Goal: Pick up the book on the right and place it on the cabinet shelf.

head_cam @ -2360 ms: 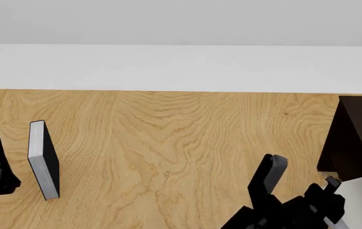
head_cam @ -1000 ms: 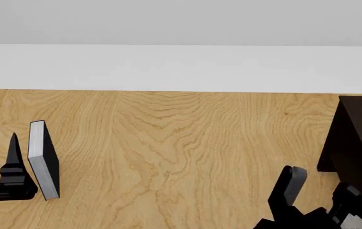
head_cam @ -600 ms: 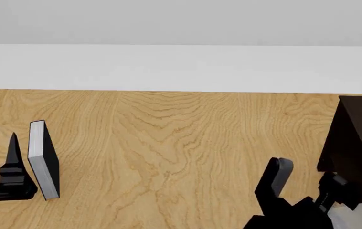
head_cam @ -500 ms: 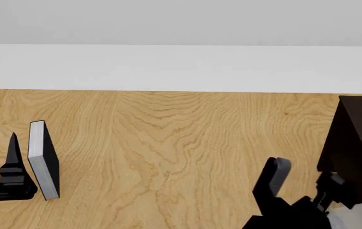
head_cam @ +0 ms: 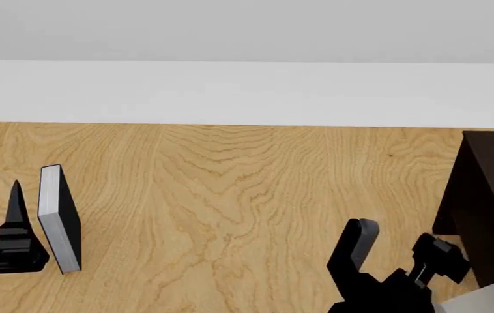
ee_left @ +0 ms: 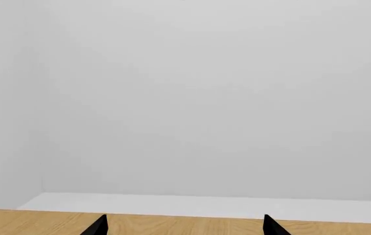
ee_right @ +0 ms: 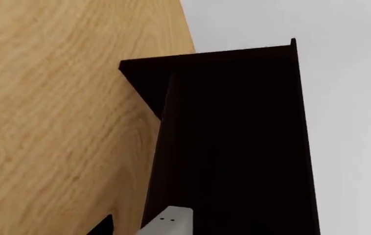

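The dark cabinet shelf stands at the table's right edge, and it fills much of the right wrist view. My right gripper hovers just left of the cabinet, fingers apart with bare wood showing between them. One black fingertip shows in the right wrist view, beside a small light-grey piece with two dots. A light-grey surface fills the head view's lower right corner behind that gripper; I cannot tell whether it is the book. My left gripper is open over the table with nothing between its fingers.
A black-covered book with a pale page edge stands upright at the far left, close beside my left gripper's finger. The wooden table ends at a white strip along the back.
My right gripper went right and down toward the cabinet, then came back left and up. The left gripper shifted right beside the black-covered book, then stayed put.
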Controlling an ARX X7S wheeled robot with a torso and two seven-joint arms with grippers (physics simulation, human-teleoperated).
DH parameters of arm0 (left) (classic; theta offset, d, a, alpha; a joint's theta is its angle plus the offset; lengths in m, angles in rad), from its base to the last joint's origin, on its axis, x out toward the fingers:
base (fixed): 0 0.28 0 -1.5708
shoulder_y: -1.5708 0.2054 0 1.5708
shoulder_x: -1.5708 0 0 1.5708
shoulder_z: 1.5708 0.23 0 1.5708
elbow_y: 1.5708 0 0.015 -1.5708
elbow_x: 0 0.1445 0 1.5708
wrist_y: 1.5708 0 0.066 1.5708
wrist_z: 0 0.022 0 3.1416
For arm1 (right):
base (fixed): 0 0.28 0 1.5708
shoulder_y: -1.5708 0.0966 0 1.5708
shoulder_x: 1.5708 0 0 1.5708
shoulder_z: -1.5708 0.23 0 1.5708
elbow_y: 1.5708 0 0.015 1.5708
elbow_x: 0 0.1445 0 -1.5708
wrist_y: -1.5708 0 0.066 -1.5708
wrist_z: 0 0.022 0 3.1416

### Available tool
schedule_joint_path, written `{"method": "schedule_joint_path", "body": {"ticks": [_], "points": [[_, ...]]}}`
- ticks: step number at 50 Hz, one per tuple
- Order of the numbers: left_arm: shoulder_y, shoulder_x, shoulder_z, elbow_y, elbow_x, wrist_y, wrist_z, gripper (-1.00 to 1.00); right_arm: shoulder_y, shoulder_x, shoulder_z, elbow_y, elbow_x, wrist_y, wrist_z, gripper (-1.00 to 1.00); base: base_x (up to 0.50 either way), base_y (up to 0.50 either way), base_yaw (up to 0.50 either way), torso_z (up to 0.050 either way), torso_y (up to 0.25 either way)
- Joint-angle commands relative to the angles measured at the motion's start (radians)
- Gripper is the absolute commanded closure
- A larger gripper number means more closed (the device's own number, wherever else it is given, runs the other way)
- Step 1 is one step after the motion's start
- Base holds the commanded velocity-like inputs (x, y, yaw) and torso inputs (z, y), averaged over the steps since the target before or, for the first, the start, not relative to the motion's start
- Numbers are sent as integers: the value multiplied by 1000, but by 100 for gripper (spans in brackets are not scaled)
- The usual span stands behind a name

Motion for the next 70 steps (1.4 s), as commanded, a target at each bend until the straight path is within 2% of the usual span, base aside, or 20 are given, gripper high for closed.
{"method": "schedule_joint_path", "body": {"ticks": [1, 15, 23, 28, 35, 39, 51, 70], "points": [[-1, -1, 1, -4, -1, 5, 0, -100, -17, -7, -8, 0, -15, -38, -20, -100, 0, 0, 0, 0, 0], [3, -5, 4, 4, -3, 1, -4, -100, -14, -13, -2, 0, -15, -90, -21, -100, 0, 0, 0, 0, 0], [2, -6, 3, 6, -8, -1, -5, -100, -5, -26, 107, 0, 28, -275, -120, -100, 0, 0, 0, 0, 0], [5, -8, 4, 18, -11, -7, -8, -100, -14, -31, 175, 0, 39, -300, -182, -100, 0, 0, 0, 0, 0], [4, -9, 5, 22, -13, -11, -11, -100, -9, -38, 239, 0, 57, -319, -213, -100, 0, 0, 0, 0, 0], [5, -10, 5, 23, -14, -12, -12, -100, -6, -36, 287, 0, 68, -277, -202, -100, 0, 0, 0, 0, 0], [3, -9, 14, 11, 0, 0, -13, -100, -34, -24, 472, 0, 55, -269, -243, -100, 0, 0, 0, 0, 0], [14, -20, 3, 46, -20, -11, -21, -100, -83, -19, 534, -2, 41, -267, -228, -100, 0, 0, 0, 0, 0]]}}
